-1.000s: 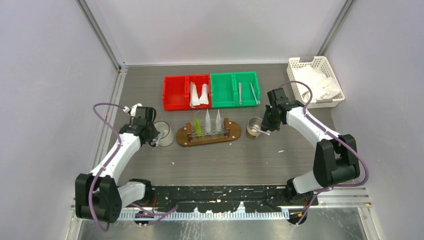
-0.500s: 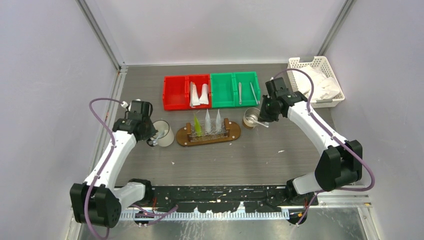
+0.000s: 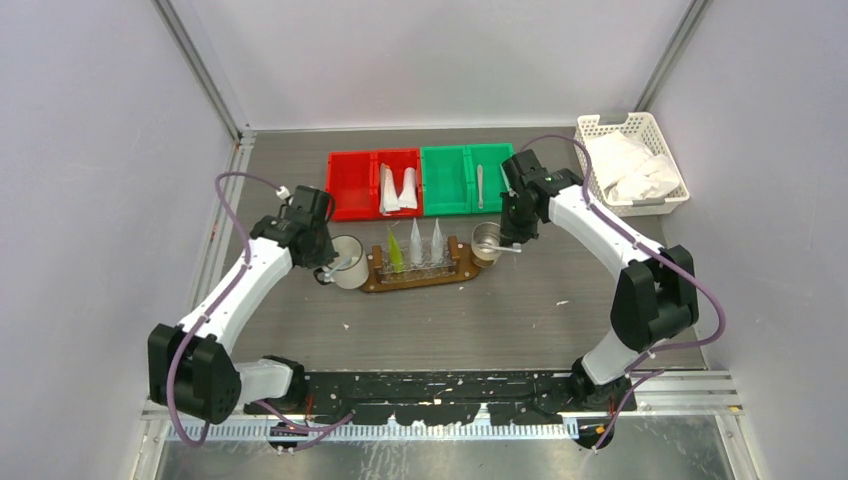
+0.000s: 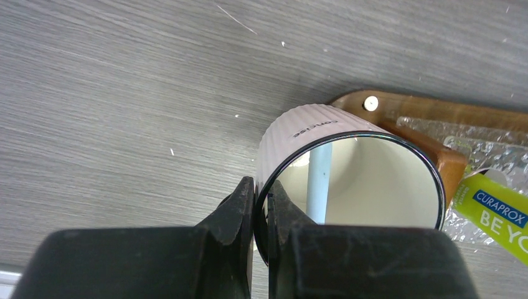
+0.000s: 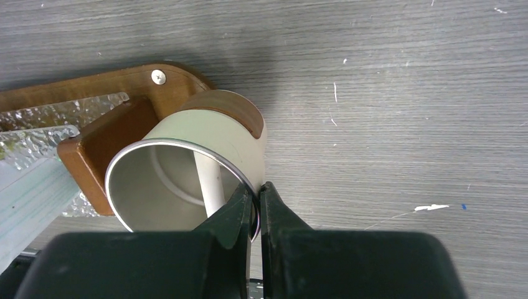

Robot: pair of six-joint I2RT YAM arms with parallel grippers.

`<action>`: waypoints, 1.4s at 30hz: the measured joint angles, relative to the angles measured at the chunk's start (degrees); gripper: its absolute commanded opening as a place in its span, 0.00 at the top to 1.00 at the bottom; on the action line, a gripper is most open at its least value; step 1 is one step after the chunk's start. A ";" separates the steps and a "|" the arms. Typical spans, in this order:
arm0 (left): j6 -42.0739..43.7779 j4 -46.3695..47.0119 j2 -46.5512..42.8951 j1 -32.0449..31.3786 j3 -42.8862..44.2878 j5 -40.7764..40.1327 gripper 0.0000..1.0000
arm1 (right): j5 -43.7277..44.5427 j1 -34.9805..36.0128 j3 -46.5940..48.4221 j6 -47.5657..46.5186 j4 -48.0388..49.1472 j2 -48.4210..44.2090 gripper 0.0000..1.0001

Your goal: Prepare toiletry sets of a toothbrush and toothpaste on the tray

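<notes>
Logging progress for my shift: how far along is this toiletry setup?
Done: three tubes stand on the tray. In hand: left jaws grip the white cup, right jaws the tan cup, each holding a toothbrush, at the tray's ends. Left, likely: setting both cups down, releasing.

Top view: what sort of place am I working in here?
Most likely a lab robot test cell, not a bathroom: an aluminium frame with plain walls encloses the grey table, and stock sits in red bins and green bins, with a white basket alongside.
</notes>
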 measured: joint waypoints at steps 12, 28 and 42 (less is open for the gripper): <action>-0.76 0.61 5.18 -5.70 1.18 -3.69 0.98 | 2.54 2.10 5.22 -1.60 -2.62 3.72 0.99; -1.68 1.86 5.18 -5.70 1.18 -4.63 0.97 | 2.69 6.10 5.42 -1.55 -2.32 7.26 0.92; -3.28 4.52 4.85 -5.70 0.85 -3.48 0.72 | 2.69 6.34 5.40 -1.16 -2.12 7.26 0.84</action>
